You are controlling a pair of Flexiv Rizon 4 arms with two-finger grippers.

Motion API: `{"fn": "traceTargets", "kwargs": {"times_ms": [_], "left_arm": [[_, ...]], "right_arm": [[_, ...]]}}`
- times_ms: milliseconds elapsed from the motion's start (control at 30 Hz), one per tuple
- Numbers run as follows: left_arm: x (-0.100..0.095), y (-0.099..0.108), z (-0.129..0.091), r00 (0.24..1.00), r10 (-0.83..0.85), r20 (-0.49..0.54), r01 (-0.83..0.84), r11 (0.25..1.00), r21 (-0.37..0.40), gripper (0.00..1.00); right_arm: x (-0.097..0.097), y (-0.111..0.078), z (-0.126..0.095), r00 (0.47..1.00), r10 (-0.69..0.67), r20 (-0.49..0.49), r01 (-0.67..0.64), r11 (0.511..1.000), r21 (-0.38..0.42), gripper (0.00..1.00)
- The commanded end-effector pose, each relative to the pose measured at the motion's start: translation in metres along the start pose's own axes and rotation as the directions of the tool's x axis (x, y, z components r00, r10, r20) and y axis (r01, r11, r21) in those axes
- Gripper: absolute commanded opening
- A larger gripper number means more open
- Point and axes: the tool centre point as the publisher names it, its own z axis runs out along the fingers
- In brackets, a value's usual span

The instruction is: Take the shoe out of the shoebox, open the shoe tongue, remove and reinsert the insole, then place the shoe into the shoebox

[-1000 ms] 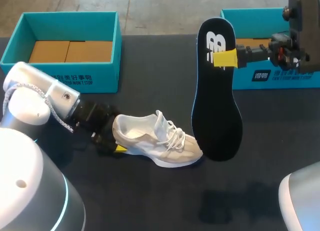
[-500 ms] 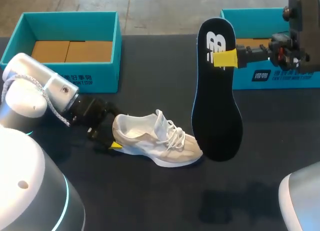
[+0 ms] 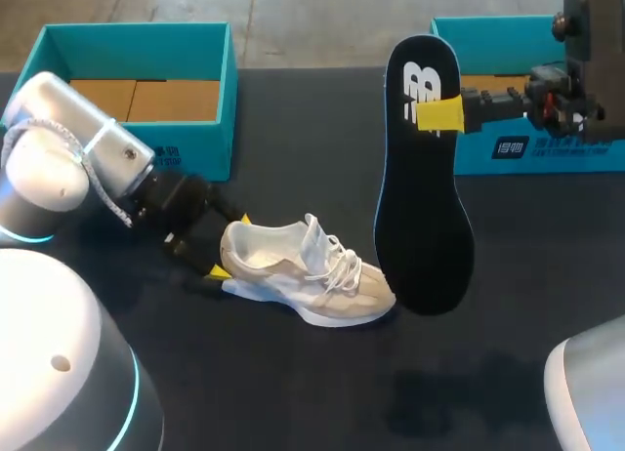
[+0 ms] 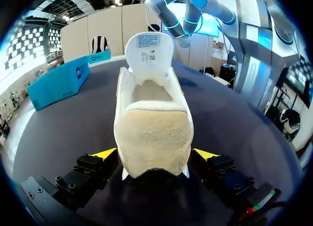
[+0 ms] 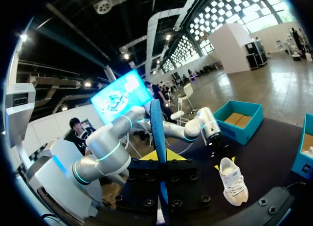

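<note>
The left tool [image 3: 229, 246] [image 4: 155, 155] lies low on the tabletop [image 3: 293, 392] with its fingers spread, one yellow tip on each side of the heel of the shoe [image 3: 308, 275] [image 4: 151, 118]. The tips stand just beside the heel's sides and do not clamp it, so this tool is open. The shoe is a white and beige sneaker. It rests on its sole on the dark tabletop, heel toward the left arm and toe toward the middle. In the left wrist view its tongue [image 4: 149, 52] stands up, showing the label on its inner face.

The right tool [image 3: 439, 112] [image 5: 159, 158] is closed on the insole [image 3: 420, 226] [image 5: 155, 128], pinching it near the heel end. The black insole hangs upright above the tabletop, heel end with a white mark uppermost and toe end downward. In the head view its lower end shows just beside the shoe's toe. In the right wrist view the insole is seen edge-on between the fingers, with the shoe [image 5: 233, 182] on the tabletop beyond.

Two teal shoeboxes stand open at the far side: the left shoebox [image 3: 137, 148] [image 4: 58, 81] behind the left arm, the right shoebox [image 3: 479, 153] behind the right tool.
</note>
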Motion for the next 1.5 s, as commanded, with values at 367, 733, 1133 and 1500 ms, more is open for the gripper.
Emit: {"fn": "traceTargets", "kwargs": {"times_ms": [367, 733, 1133, 1500], "left_arm": [[-0.001, -0.005, -0.005, 1.0, -0.002, -0.007, 0.002, 1.0, -0.016, 1.0], [-0.003, -0.012, -0.011, 1.0, -0.018, 0.025, 0.019, 0.999, -0.045, 1.0], [0.0, -0.021, -0.03, 0.998, -0.046, -0.042, 0.034, 0.966, -0.257, 1.0], [-0.005, -0.032, -0.047, 0.998, -0.048, -0.05, 0.027, 0.933, -0.358, 1.0]], "right_arm": [[-0.001, 0.004, 0.003, 1.0, 0.001, -0.002, -0.001, 1.0, 0.005, 0.0], [-0.001, 0.004, 0.003, 1.0, 0.001, -0.002, -0.001, 1.0, 0.005, 0.0], [-0.001, 0.004, 0.003, 1.0, 0.001, -0.002, -0.001, 1.0, 0.005, 0.0], [-0.001, 0.004, 0.003, 1.0, 0.001, -0.002, -0.001, 1.0, 0.005, 0.0]]}}
